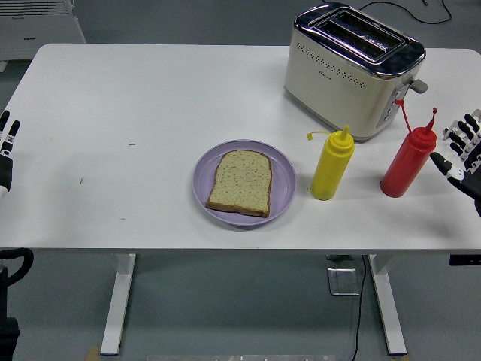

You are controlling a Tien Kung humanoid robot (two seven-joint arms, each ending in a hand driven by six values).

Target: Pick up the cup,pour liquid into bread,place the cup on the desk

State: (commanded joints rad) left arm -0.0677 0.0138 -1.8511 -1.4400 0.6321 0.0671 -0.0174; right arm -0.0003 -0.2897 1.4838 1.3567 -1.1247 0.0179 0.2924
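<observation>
No cup is seen; the likely pourer is the red squeeze bottle (pixel 407 164), standing at about 3 o'clock from the bread (pixel 240 182) on the purple plate (pixel 204 174), past the yellow squeeze bottle (pixel 332 165) and at 5 o'clock from the toaster (pixel 352 68). It is judged light, soft-walled and smooth, best taken around the mid-body, gently lest sauce be squeezed out. The right hand (pixel 461 154) is held beside it with fingers spread, holding nothing; the left hand (pixel 7 147) is rested at 9 o'clock, its grip not discernible; no writing can be read.
</observation>
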